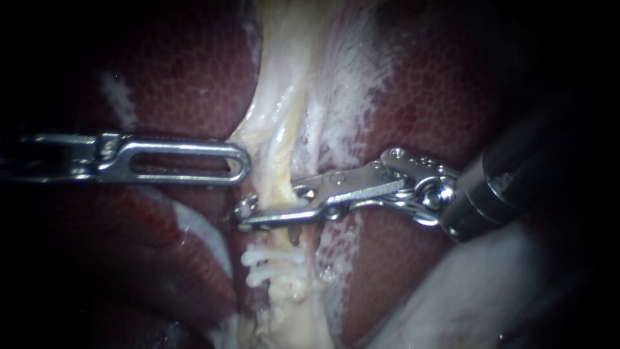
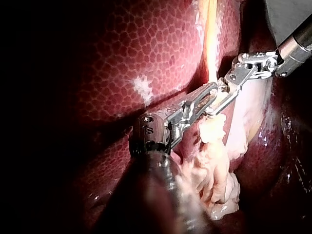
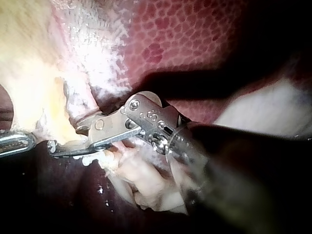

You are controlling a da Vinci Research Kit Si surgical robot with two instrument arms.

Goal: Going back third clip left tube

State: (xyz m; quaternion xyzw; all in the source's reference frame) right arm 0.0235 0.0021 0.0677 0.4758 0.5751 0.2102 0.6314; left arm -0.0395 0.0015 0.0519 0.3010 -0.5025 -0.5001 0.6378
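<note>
The pale yellow left tube [image 1: 284,171] runs down between the lobes of dark red liver [image 1: 194,71]. My right instrument [image 1: 271,205] comes in from the right with its jaws open, one on each side of the tube. Something small and white shows at the lower jaw's tip. Two white clips [image 1: 274,258] sit across the tube just below those jaws. My left instrument [image 1: 240,161] lies level from the left, its slotted jaws shut and the tip against the tube's pale edge. In the left wrist view its tip [image 2: 213,90] meets my right instrument [image 2: 214,108] at the tube.
Frayed white tissue [image 1: 349,84] spreads to the right of the tube. A pale bulge [image 1: 478,291] lies under my right instrument's shaft. Ragged pale tissue [image 2: 214,165] hangs beside my left instrument.
</note>
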